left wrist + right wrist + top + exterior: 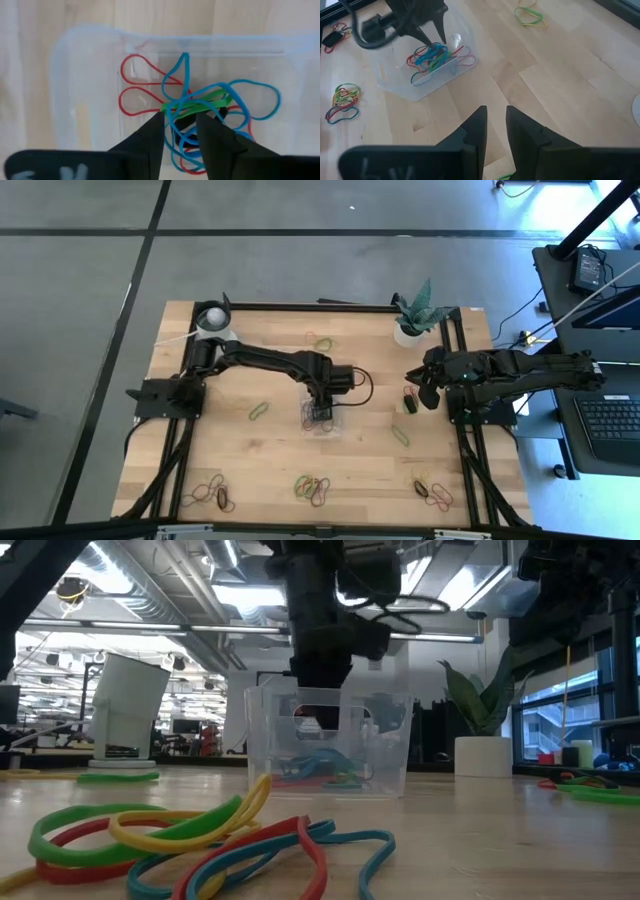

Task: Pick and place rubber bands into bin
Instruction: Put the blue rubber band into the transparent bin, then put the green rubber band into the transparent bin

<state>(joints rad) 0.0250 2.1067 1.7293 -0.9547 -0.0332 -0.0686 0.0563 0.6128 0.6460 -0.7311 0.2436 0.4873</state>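
The high view looks straight down on the whole surface (280, 460). The low view looks level across it. Both share the bin (320, 416) with the close left wrist view and the farther right wrist view.

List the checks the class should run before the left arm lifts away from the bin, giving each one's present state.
1. Left gripper open over the bin: ok.
2. Green band lies in the bin with the red and blue bands: ok.
3. Green band free of the fingertips: cannot tell, it lies right at them.
4. Bin flat on the table: ok.
5. Right gripper away from the bin: ok.
6. All bands binned: not ok, a pile lies near the front edge.
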